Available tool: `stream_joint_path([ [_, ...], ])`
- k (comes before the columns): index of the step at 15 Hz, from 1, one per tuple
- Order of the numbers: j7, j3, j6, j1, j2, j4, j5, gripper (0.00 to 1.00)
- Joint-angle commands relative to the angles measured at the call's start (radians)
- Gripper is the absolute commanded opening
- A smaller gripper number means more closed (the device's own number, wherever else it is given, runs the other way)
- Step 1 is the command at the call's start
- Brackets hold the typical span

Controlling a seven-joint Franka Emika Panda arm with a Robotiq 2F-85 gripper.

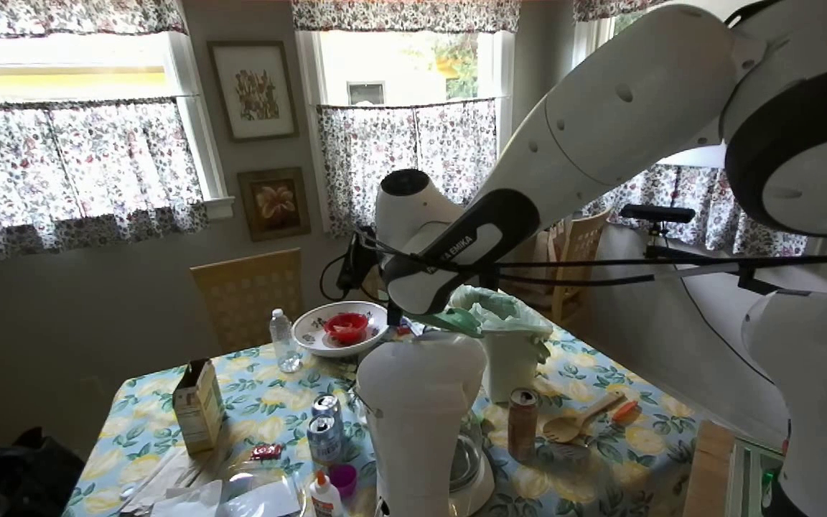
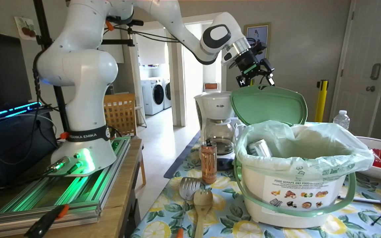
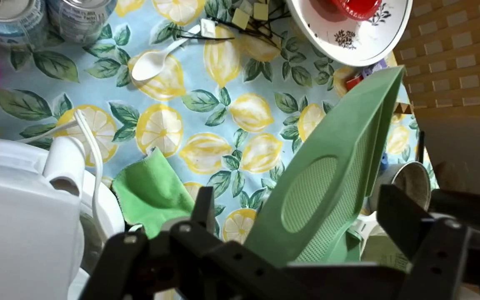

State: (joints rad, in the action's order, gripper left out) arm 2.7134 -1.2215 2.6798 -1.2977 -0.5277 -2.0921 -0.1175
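My pincer (image 3: 296,201) stands spread, nothing pinched, above the raised green plastic lid (image 2: 271,106) of the off-white plastic bin (image 2: 255,186) on the bench (image 2: 224,205). If I descend askew, I could ram the lid and tip the bin; sideways drift could jar the white plastic coffee maker (image 2: 216,106). Count: one lid, one bin, one coffee maker, two silver-blue metal cans (image 3: 81,21).

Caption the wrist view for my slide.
Open hand above a green lid, white coffee maker alongside, lemon-print tablecloth below.
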Motion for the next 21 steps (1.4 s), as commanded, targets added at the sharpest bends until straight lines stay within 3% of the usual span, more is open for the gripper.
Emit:
stream_joint_path([
  [1, 0.036, -0.044, -0.018, -0.038, -0.063, -0.025, -0.063, 1.00],
  [5, 0.036, -0.090, -0.016, -0.054, -0.068, -0.056, -0.085, 1.00],
  [21, 0.018, -0.468, -0.024, -0.290, -0.047, -0.190, -0.112, 1.00],
])
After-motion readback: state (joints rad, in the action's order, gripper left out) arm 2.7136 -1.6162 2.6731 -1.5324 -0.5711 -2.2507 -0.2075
